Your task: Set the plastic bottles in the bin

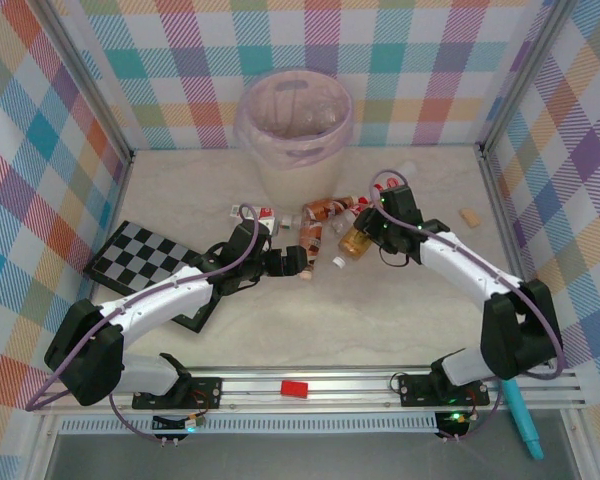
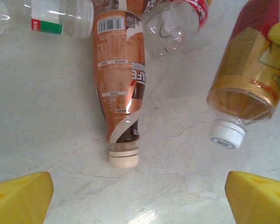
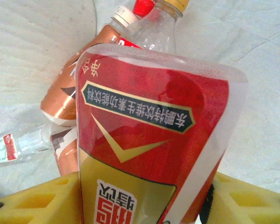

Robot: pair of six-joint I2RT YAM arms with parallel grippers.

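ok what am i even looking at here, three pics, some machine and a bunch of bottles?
It is a robot with two arms bolted to the near edge of a table. The wide picture is taken from above and behind them. The other two come from small cameras on each wrist, so the yellow blocks at their bottom edges are that arm's own fingers.

On the table lie a pile of plastic bottles, a bin with a pinkish bag behind them, and a checkered board on the left. The job is to put the bottles in the bin.

The right pincer is closing on a red and gold bottle. The left pincer is open above the table, with a brown bottle lying just ahead of it.
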